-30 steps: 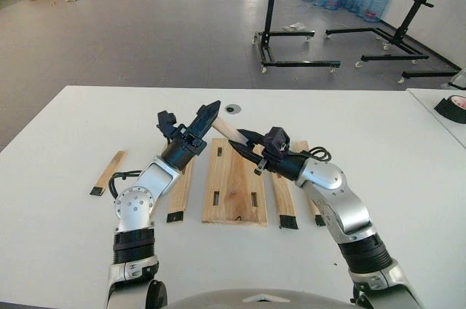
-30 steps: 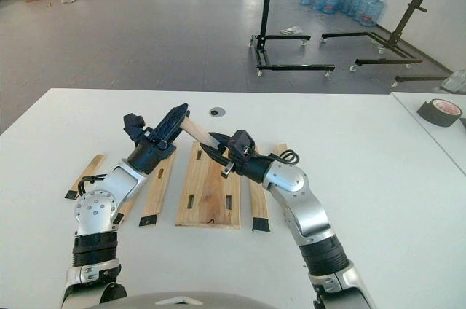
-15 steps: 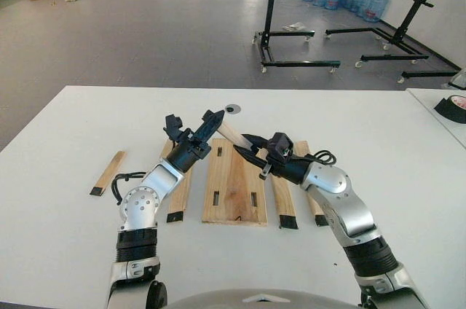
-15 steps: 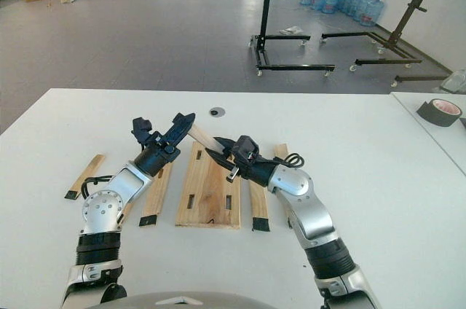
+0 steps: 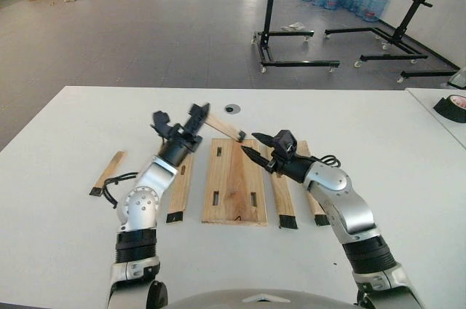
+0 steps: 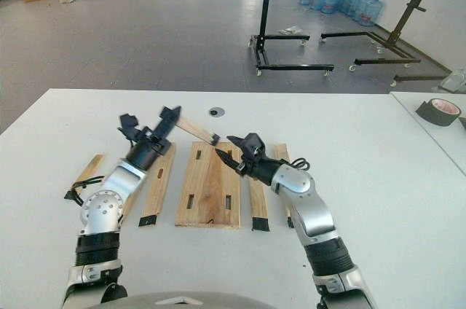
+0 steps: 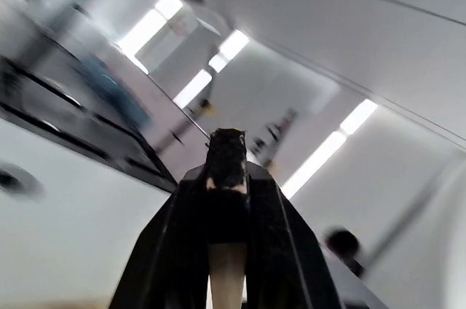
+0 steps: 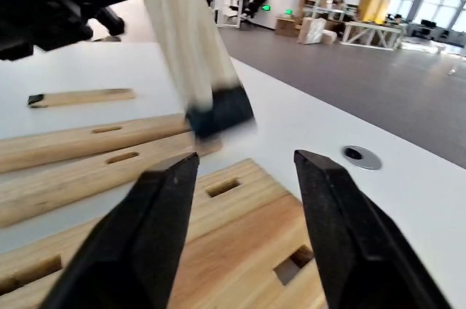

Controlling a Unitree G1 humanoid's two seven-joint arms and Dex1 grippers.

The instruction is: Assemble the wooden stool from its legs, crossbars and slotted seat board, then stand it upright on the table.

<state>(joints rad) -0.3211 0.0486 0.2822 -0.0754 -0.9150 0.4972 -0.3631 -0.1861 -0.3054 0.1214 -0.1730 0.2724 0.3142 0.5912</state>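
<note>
While the left gripper [image 5: 197, 113] is clamped on one end of a short wooden crossbar, it holds that piece lifted off the table [image 5: 73, 141], slanting down toward the robot's right. In the left wrist view the two dark fingers [image 7: 266, 214] press on either side of the pale wood, and the crossbar's black-capped tip [image 7: 227, 156] pokes out past them. That black tip [image 5: 242, 136] hangs over the far edge of the slotted seat board [image 5: 233, 185], near the tips of the right gripper [image 5: 249, 143] but apart from them.

The right gripper is spread wide and carries nothing; it hovers above the far right part of the seat board, pointing toward the held crossbar. From the right wrist view its two fingers [image 8: 164, 200] frame the board's rectangular slots, with the crossbar's capped end just beyond them.

The seat board lies flat in the middle of the table with four slots cut through it. Just to its left, under the left forearm, a leg [image 5: 180, 189] lies flat. Farther left, well apart, rests a short crossbar [image 5: 108, 172]. On the board's right side two more black-tipped pieces [image 5: 282, 196] lie side by side, partly covered by the right arm. A round cable grommet [image 5: 232, 108] sits in the tabletop beyond the board.
</note>
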